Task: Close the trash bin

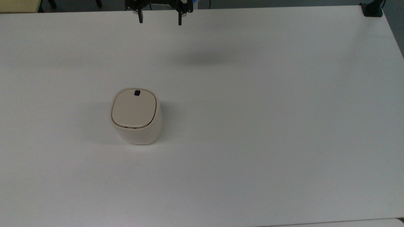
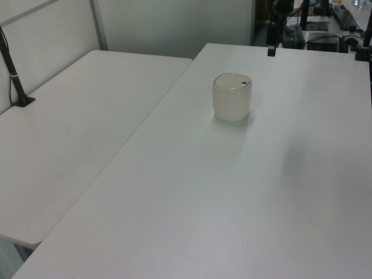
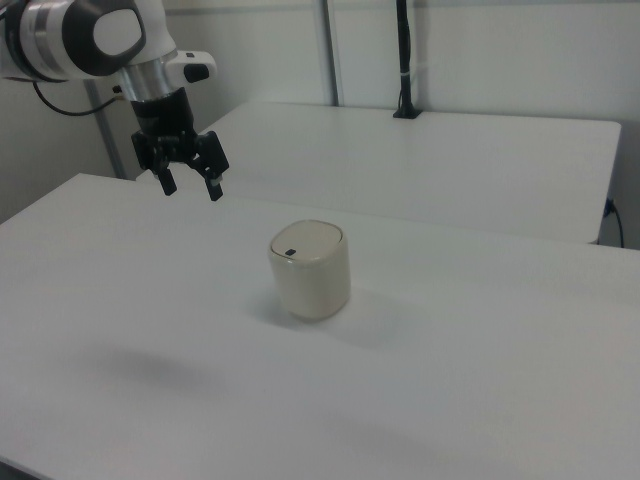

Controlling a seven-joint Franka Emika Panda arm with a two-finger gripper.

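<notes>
The cream trash bin (image 1: 135, 116) stands upright on the white table, left of centre in the top view. Its flat lid (image 1: 134, 108) lies down flush on the rim, with the small black latch (image 1: 137, 92) on the far side. The same trash bin (image 2: 232, 97) stands toward the far end in the left view, and the trash bin (image 3: 310, 270) sits mid-table in the right view. My gripper (image 1: 160, 19) hangs high above the table's far edge, well clear of the bin, open with its fingers wide apart and nothing between them. The gripper (image 3: 192, 187) points down in the right view.
The white table (image 1: 252, 126) spreads around the bin. A second white table (image 2: 81, 116) adjoins it on the left view's left. A black clamp post (image 1: 372, 8) stands at the far right corner in the top view, and a black pole (image 3: 403, 60) rises on the second table.
</notes>
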